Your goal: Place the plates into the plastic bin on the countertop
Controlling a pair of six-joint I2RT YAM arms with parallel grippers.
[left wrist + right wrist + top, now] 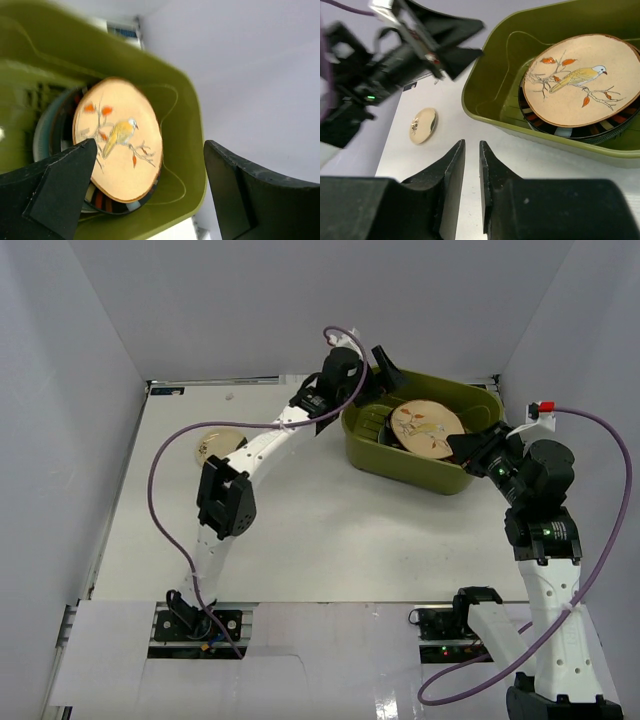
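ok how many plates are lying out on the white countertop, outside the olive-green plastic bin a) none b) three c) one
c, only one small round cream plate lies on the white countertop, apart from the olive-green plastic bin

My left arm (255, 455) reaches far forward, left gripper (150, 147) spread wide; my right arm (545, 530) bends leftward, right gripper (472, 150) pinched nearly together, empty

Probably a robot lab test cell: a white table (320, 540) boxed in by bare pale walls (300, 300) on three sides, two robot arms (226, 502) bolted at its near edge, purple cables (158, 485) looping above it.
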